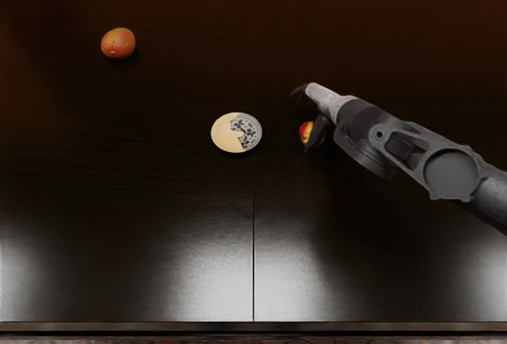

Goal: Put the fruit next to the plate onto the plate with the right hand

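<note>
A small red and yellow fruit [305,131] lies on the dark table just right of a small round cream plate [235,133] with a dark speckled pattern. My right hand [308,116] reaches in from the right edge and sits directly over and behind the fruit. Its dark fingers [299,91] are spread wider than the fruit, and part of the hand covers the fruit's right side. The fruit still rests on the table, apart from the plate. The left arm does not show.
A larger orange-red fruit [118,43] sits far back on the left. A thin seam [253,233] runs down the middle of the table. An orange wall band lines the far edge.
</note>
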Controlling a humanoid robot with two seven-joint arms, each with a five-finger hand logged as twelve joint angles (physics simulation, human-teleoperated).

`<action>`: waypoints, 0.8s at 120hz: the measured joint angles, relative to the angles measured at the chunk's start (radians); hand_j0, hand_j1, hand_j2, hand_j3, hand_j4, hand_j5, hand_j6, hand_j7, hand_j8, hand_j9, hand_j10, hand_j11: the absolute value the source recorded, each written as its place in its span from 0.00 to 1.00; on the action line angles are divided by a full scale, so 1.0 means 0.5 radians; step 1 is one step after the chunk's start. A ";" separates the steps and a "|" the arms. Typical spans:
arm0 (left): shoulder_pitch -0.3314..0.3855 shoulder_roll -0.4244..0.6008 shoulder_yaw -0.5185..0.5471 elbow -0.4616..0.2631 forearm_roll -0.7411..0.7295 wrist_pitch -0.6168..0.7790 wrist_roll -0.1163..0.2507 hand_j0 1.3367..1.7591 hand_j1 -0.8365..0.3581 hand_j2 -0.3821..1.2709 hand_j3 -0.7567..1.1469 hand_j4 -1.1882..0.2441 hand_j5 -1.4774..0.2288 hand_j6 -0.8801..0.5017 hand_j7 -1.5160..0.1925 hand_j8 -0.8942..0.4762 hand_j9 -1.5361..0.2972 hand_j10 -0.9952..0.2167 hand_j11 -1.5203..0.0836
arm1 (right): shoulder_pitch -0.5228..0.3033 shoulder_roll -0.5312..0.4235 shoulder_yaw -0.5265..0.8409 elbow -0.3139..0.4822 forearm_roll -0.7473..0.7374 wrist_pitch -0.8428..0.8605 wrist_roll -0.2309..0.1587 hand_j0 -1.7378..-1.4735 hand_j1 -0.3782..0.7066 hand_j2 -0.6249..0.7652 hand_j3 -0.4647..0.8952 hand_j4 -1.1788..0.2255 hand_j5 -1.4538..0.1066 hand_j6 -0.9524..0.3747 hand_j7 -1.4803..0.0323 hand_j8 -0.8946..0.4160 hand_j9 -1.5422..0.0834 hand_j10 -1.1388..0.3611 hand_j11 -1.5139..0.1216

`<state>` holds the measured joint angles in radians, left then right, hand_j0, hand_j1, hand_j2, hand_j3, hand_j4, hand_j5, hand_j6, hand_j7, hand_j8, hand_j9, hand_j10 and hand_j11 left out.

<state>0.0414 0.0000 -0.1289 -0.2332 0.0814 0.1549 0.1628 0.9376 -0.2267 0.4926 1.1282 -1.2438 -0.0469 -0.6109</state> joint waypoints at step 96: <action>0.000 0.000 0.000 0.000 0.000 0.000 0.000 0.76 0.99 0.23 0.40 0.82 0.86 0.63 0.88 0.65 0.83 0.82 0.94 | -0.014 -0.021 -0.174 0.016 0.128 -0.120 -0.001 0.34 0.54 0.53 0.34 0.33 0.36 0.31 0.38 0.33 0.39 0.36 0.33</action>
<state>0.0414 0.0000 -0.1290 -0.2332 0.0814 0.1549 0.1630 0.9307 -0.2372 0.4057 1.1364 -1.1797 -0.1070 -0.6113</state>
